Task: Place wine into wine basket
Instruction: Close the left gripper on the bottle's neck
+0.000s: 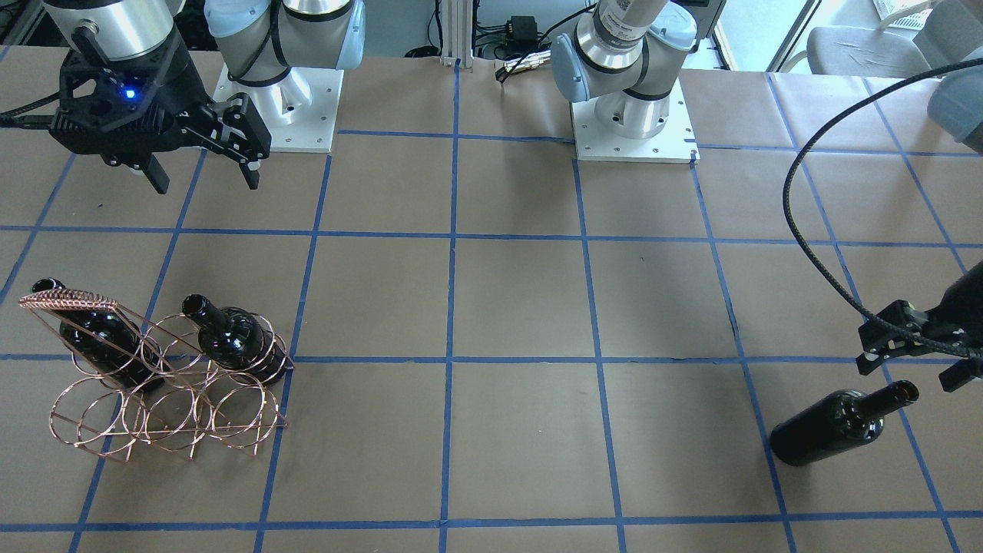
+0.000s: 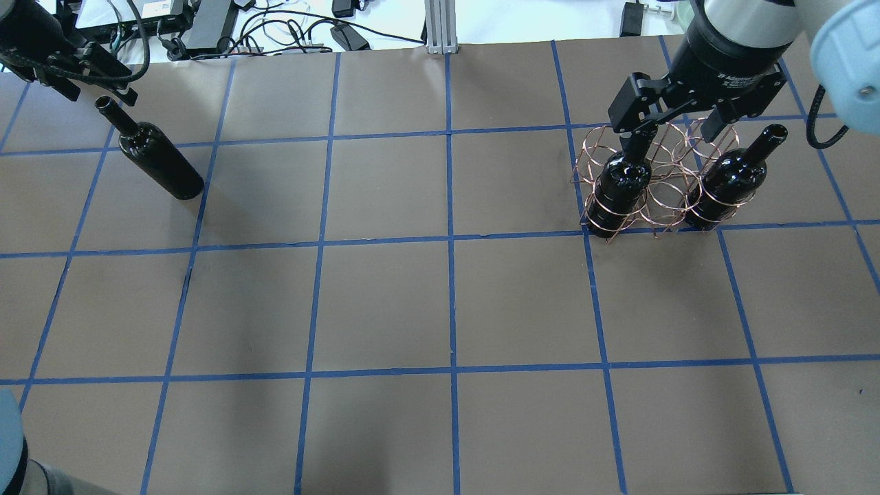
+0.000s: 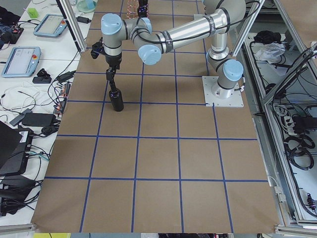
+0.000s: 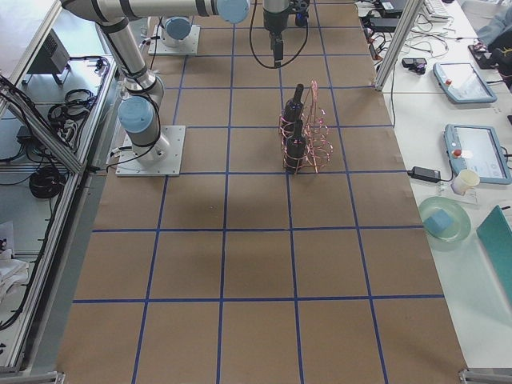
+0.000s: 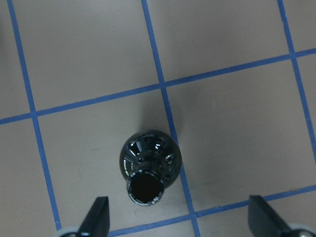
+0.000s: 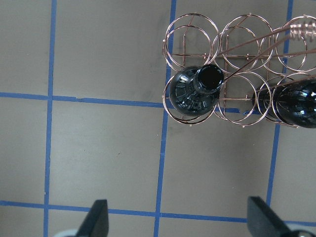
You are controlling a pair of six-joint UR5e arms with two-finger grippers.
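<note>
Front view: one wine basket point(image 1: 165, 418) holds two bottles, an end bottle point(image 1: 96, 342) and a second bottle point(image 1: 234, 342). The third, the wine point(image 1: 841, 427), stands on the surface point(image 1: 522, 307), well apart.
Left wrist view: left tool point(image 5: 177, 207) released, spread above the wine's mouth.
Right wrist view: right tool point(image 6: 177, 202) released, beside the basket.

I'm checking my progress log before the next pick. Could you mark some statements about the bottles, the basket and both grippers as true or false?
1. The wine basket holds two racked bottles. True.
2. The wine outside it lies on its side. False: it stands upright on the table.
3. The left gripper is shut on that bottle's neck. False: its fingers are spread, over the bottle's mouth.
4. The right gripper is open and empty. True.
</note>
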